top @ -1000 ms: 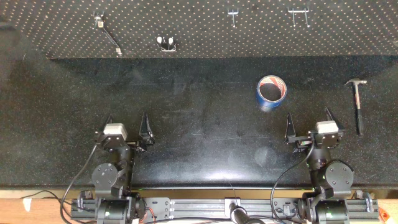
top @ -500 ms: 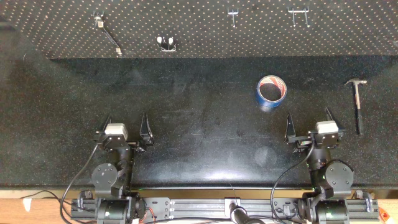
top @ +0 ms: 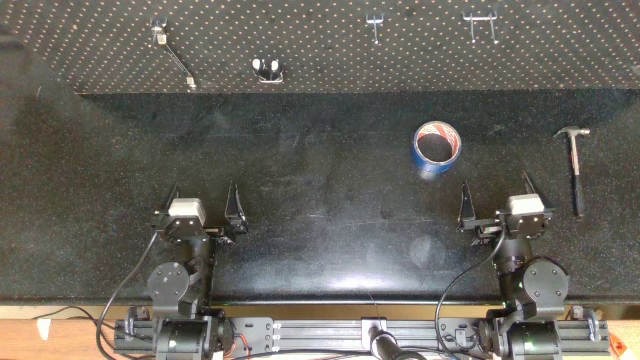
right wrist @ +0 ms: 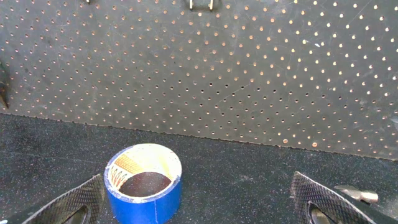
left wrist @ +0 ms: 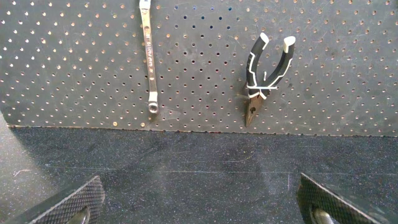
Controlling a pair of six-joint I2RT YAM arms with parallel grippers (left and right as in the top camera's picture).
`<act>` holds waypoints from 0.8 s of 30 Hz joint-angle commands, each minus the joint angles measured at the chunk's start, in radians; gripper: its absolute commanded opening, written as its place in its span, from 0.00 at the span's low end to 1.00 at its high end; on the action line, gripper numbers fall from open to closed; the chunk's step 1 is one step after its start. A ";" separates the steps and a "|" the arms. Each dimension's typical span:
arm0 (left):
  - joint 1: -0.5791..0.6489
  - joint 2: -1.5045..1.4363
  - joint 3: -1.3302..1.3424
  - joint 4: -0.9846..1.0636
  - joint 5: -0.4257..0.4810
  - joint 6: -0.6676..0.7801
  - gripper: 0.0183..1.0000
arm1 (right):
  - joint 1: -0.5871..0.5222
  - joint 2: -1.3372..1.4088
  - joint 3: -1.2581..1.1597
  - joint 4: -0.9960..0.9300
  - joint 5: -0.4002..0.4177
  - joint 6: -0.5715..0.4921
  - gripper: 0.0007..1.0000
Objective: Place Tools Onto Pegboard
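Observation:
A wrench (top: pixel 175 57) (left wrist: pixel 148 59) and black-and-white pliers (top: pixel 268 70) (left wrist: pixel 266 73) hang on the black pegboard (top: pixel 320 40). A roll of blue tape (top: pixel 437 148) (right wrist: pixel 143 183) stands on the black table, just beyond my right gripper (top: pixel 494 202). A hammer (top: pixel 574 168) lies flat at the far right, its head (right wrist: pixel 357 195) towards the board. My left gripper (top: pixel 202 200) rests open near the front left, nothing between its fingers (left wrist: pixel 65 202). My right gripper is open too, fingers (right wrist: pixel 68 200) wide apart.
Bare metal hooks (top: pixel 375 22) (top: pixel 481 22) (right wrist: pixel 200 5) stick out of the pegboard above the tape. The table's front edge (top: pixel 320 298) runs just behind the arm bases.

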State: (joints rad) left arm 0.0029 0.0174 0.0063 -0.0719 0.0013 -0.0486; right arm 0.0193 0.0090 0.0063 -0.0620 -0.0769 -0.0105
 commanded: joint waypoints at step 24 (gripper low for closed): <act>-0.004 -0.014 -0.001 -0.010 0.011 0.016 1.00 | 0.156 0.693 0.473 0.103 0.024 0.326 0.98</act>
State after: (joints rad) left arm 0.0029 0.0174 0.0063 -0.0727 0.0013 -0.0483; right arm 0.1513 0.6064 0.3412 0.1074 -0.0242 0.2443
